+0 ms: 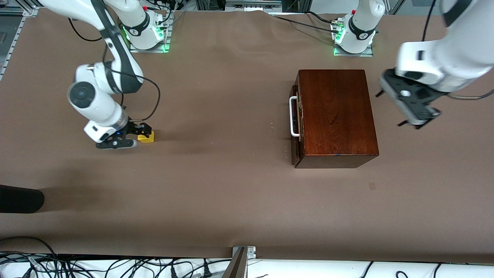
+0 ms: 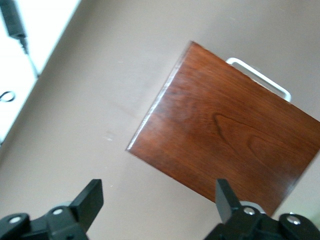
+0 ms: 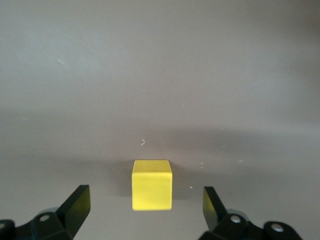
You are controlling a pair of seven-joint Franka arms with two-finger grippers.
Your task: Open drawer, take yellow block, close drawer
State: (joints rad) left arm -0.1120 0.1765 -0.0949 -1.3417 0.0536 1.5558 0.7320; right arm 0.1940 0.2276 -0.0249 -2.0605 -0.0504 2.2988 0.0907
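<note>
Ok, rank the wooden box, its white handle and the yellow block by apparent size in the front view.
1. Wooden box, by far the largest.
2. White handle, a thin bar.
3. Yellow block, smallest, partly covered by the right gripper.

No text, label, brand, number or sign can be read anywhere in these views: the wooden box (image 1: 336, 116), the yellow block (image 1: 147, 136), the brown bench (image 1: 224, 181) and both arms carry nothing legible
</note>
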